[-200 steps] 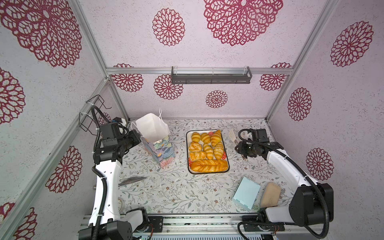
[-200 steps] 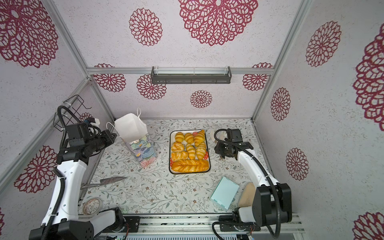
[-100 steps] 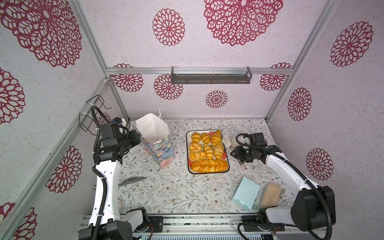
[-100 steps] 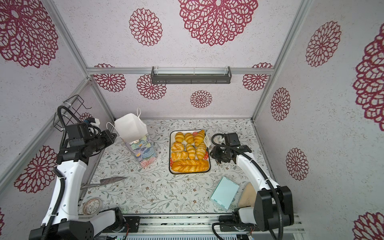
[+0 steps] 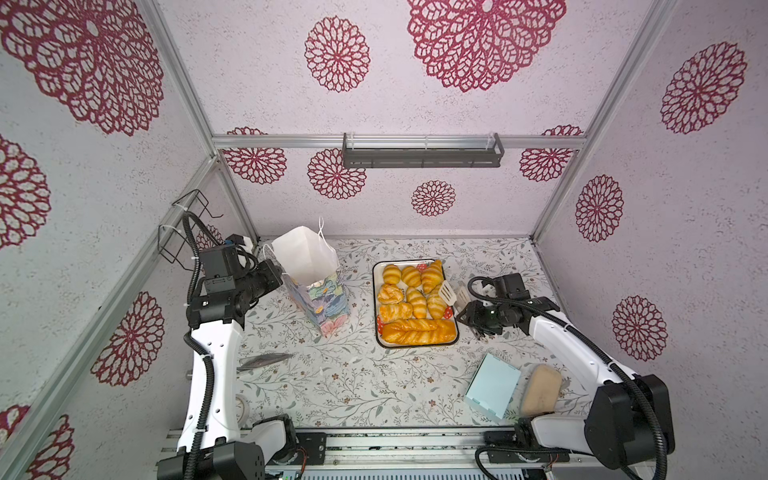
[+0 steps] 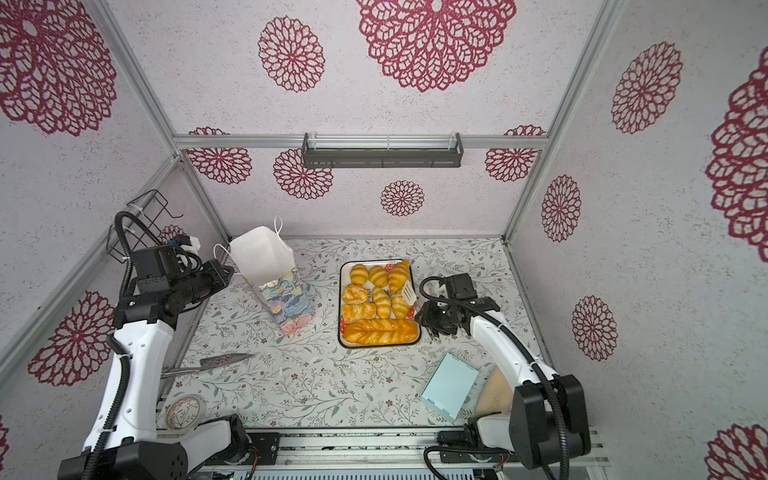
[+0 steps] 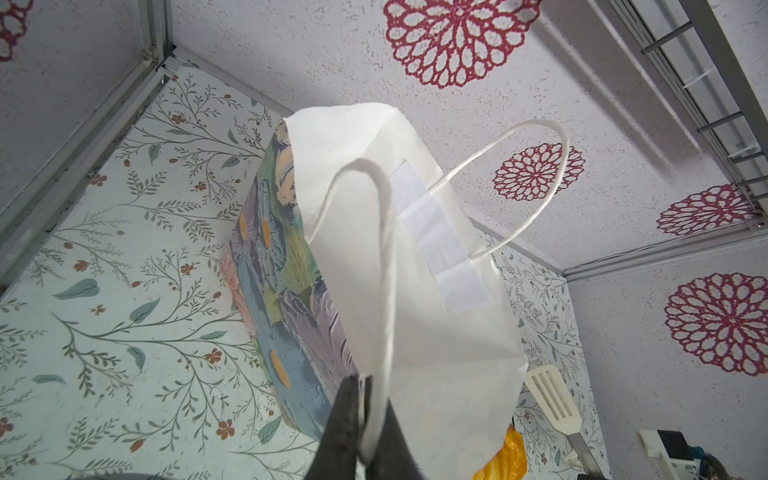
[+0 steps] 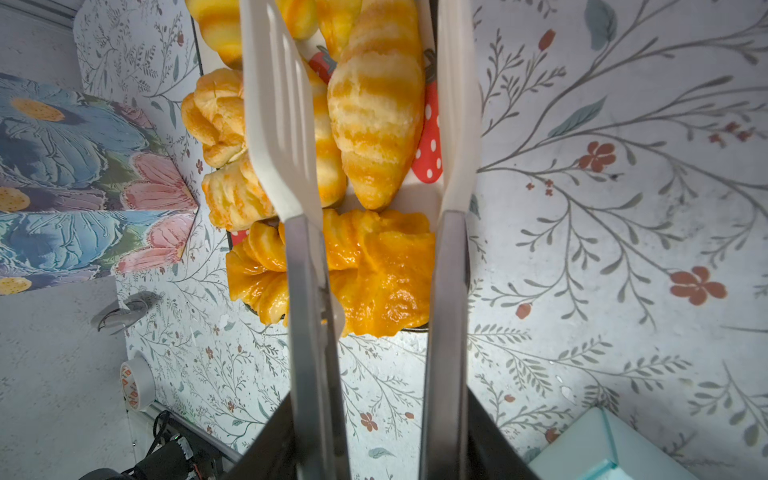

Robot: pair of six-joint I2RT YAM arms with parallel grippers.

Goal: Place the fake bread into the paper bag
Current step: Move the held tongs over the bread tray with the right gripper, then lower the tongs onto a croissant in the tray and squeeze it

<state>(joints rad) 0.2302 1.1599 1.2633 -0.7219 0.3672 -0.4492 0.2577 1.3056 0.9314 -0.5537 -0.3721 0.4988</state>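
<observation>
The paper bag [image 5: 309, 266] [image 6: 266, 262] [image 7: 415, 291] stands open and leaning at the back left, flowered outside and white inside. My left gripper [image 5: 276, 270] [image 6: 228, 272] [image 7: 365, 386] is shut on its near cord handle [image 7: 388, 257]. The fake bread [image 5: 411, 299] [image 6: 380, 297] fills a white tray [image 5: 375, 307] [image 6: 340, 307], with the braided loaf [image 5: 417, 331] [image 8: 374, 270] along its front. My right gripper [image 5: 469, 316] [image 6: 426, 316] [image 8: 376, 419] holds white-bladed tongs [image 5: 446, 292] [image 8: 278, 124]. Their blades stand apart, either side of a striped croissant [image 8: 374, 104] at the tray's right edge.
A light blue flat box [image 5: 492, 390] and a pale beige piece [image 5: 540, 390] lie at the front right, beside my right arm. A metal blade [image 5: 262, 360] and a tape roll [image 6: 185, 411] lie front left. A wire rack [image 5: 183, 228] hangs on the left wall.
My right arm has moved toward the front and a little left with the tongs, from beside the tray to over its right edge. The left arm and the bag have not moved.
</observation>
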